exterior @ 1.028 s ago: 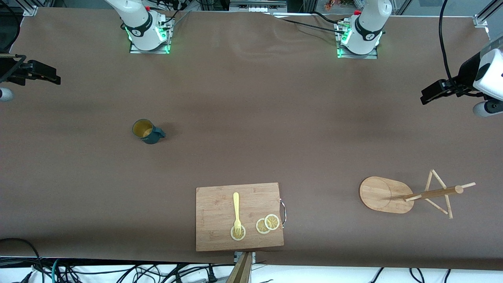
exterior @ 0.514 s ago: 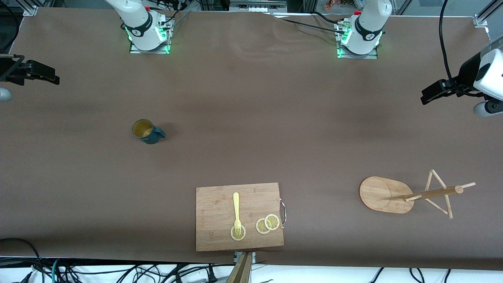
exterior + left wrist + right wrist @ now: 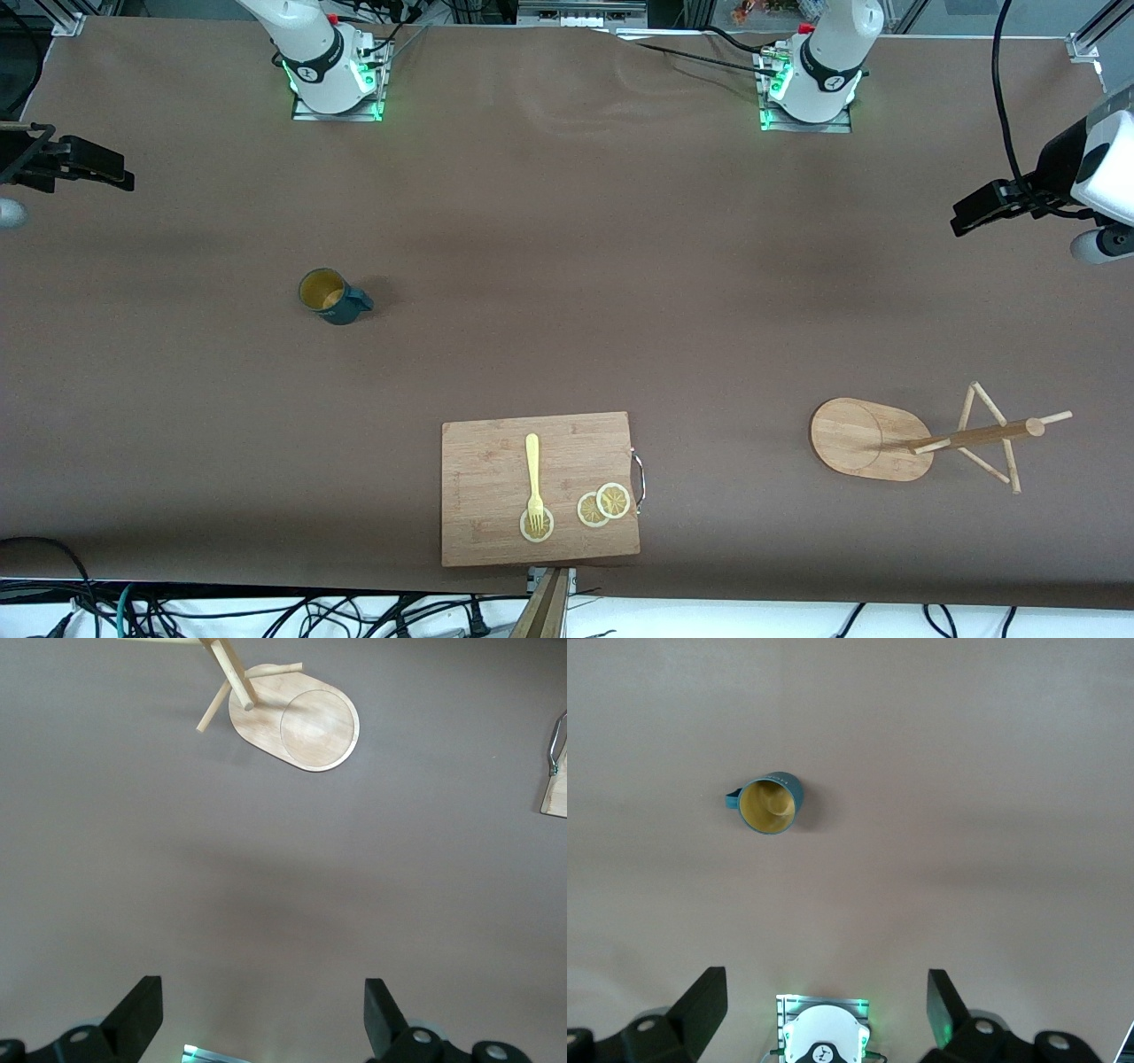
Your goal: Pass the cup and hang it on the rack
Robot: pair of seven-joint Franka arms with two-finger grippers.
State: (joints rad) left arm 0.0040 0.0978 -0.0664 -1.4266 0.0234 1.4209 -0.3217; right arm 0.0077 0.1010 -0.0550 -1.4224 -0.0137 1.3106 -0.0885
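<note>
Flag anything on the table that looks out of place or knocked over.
Nothing stands out. The cup stands upright, apart from everything else. The rack stands upright on its base; only the camera's angle makes its pole look tipped. The fork and lemon slices lie neatly on the board.

Both arms are waiting, raised high and parked wide over the table ends. Right gripper (image 3: 53,164) is hanging over the right arm's end of the table, fingers spread wide apart, nothing between them; both fingertips (image 3: 704,1001) are showing in the right wrist view, camera looking straight down. Left gripper (image 3: 983,208) is hanging over the left arm's end, jaws spread wide too, holding nothing; its fingertips (image 3: 142,1005) are framing bare table in the left wrist view. Both bases are sitting along the table edge farthest from the front camera, green lights glowing.
</note>
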